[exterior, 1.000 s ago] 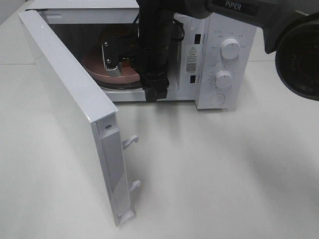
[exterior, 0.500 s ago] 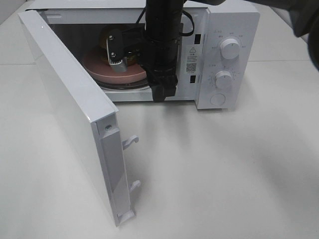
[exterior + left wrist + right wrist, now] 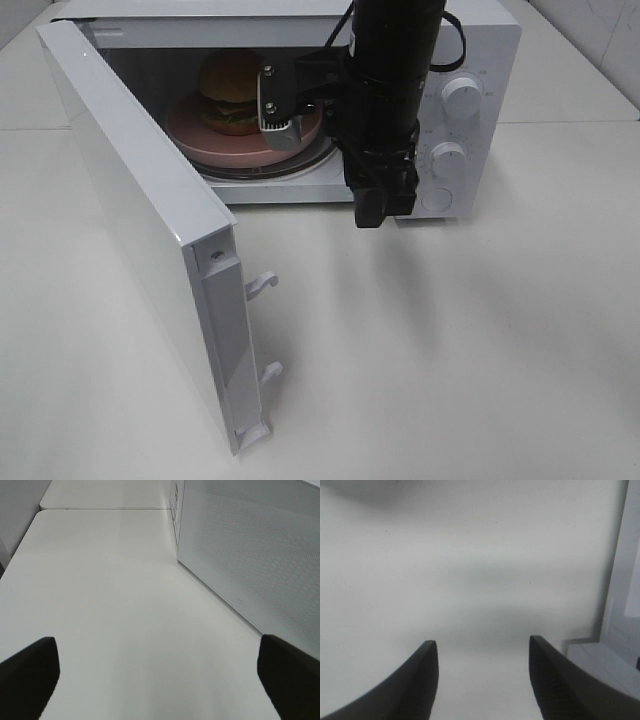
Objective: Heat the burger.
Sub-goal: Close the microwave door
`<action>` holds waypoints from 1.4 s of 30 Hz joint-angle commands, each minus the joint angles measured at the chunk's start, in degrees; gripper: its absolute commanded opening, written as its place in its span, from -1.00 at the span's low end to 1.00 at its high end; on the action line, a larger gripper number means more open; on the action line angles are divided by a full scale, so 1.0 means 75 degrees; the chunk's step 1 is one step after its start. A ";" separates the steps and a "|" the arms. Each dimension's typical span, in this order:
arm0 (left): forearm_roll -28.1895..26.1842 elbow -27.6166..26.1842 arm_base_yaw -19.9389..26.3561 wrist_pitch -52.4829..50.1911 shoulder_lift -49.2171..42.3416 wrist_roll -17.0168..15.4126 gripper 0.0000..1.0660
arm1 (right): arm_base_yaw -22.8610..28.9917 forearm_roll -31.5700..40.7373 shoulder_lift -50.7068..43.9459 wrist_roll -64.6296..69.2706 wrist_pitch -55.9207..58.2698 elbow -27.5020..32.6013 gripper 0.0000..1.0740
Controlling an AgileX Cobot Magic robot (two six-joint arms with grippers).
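Note:
The burger (image 3: 232,92) sits on a round pink plate (image 3: 205,143) on the turntable inside the open microwave (image 3: 470,40). My right gripper (image 3: 376,208) points down in front of the microwave's opening, just right of the plate, clear of the burger. In the right wrist view it (image 3: 482,642) is open and empty above a white surface. My left gripper (image 3: 156,642) is open and empty over the white table, beside the outer face of the microwave door (image 3: 250,555). It is out of the exterior view.
The microwave door (image 3: 140,200) stands wide open to the left, with latch hooks (image 3: 262,285) on its front edge. Two white knobs (image 3: 462,97) (image 3: 449,158) are on the control panel. The white table (image 3: 450,340) spreads in front.
My right arm has pulled out of the microwave cavity, moving right and toward the front. The burger, hidden behind the arm before, now shows on the plate.

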 commanded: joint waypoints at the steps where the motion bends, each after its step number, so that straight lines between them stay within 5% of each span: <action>1: -0.0038 0.0008 -0.0038 -0.0053 -0.0130 -0.0038 0.96 | 0.0015 0.0000 -0.0497 0.0428 0.0115 0.0535 -0.01; 18: -0.0038 0.0008 -0.0038 -0.0053 -0.0130 -0.0038 0.96 | -0.0015 0.0015 -0.2842 0.2513 0.0191 0.2429 -0.01; 36: -0.0038 0.0008 -0.0038 -0.0053 -0.0130 -0.0038 0.96 | -0.0306 -0.0061 -0.3346 0.5867 -0.0222 0.2666 -0.01; 42: -0.0038 0.0008 -0.0038 -0.0053 -0.0130 -0.0038 0.96 | -0.0772 0.0038 -0.3369 0.6081 0.0092 0.2872 0.24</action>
